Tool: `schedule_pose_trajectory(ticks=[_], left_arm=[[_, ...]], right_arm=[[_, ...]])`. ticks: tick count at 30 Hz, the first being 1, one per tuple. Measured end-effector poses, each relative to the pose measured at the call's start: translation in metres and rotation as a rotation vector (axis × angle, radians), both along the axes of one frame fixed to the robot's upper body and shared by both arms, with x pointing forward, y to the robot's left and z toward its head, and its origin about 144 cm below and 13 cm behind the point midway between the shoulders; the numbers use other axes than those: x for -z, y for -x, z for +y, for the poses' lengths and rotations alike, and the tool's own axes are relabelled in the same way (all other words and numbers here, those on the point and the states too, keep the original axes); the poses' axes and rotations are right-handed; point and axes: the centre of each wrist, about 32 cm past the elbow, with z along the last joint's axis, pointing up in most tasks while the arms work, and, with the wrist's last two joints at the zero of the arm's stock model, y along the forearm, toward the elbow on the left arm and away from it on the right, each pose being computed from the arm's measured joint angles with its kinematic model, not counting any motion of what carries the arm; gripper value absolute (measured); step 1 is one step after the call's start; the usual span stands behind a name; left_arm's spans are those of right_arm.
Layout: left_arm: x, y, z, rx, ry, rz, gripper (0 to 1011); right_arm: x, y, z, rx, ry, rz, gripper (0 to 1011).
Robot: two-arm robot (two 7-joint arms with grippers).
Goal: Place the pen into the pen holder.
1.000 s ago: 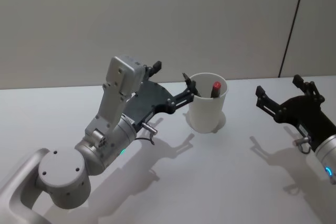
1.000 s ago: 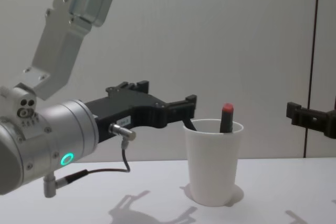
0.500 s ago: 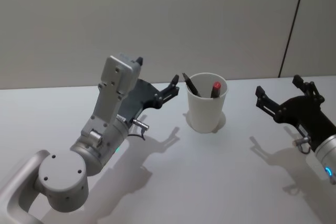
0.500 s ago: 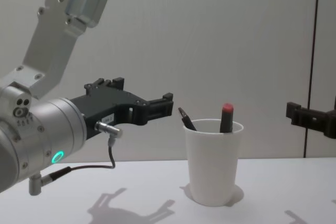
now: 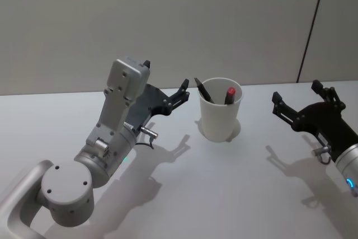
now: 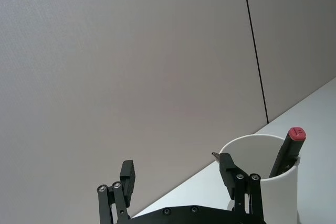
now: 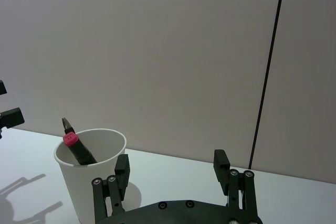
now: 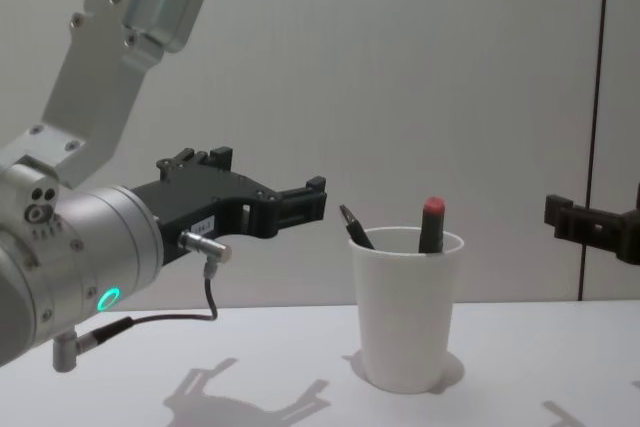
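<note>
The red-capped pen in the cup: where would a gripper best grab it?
By its red-capped top, coming from above. That end sticks up past the rim of the white paper cup; the rest of the barrel sits inside, leaning on the wall.

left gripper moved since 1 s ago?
Yes. The left gripper has backed away from the pen holder: it was at the rim, now a clear gap separates them. Its fingers are open and empty.

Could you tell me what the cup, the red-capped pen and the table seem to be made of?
Cup: likely paper; matte white, tapered, thin wall with a rolled rim.
Red-capped pen: probably plastic; smooth dark barrel with a faint sheen and an opaque red cap.
Table: cannot tell for sure; a smooth, matte white surface that takes soft shadows, perhaps laminate.
</note>
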Motion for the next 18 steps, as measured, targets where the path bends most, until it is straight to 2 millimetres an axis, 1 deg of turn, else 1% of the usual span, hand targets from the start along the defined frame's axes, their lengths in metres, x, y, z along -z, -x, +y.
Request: schedule_pose_trajectory(ticks=[18], left_arm=[[-0.0002, -0.0002, 0.0002, 0.000, 0.001, -0.001, 1001]], right_arm=[[0.0000, 0.0000, 0.0000, 0.000, 0.000, 0.000, 1001]])
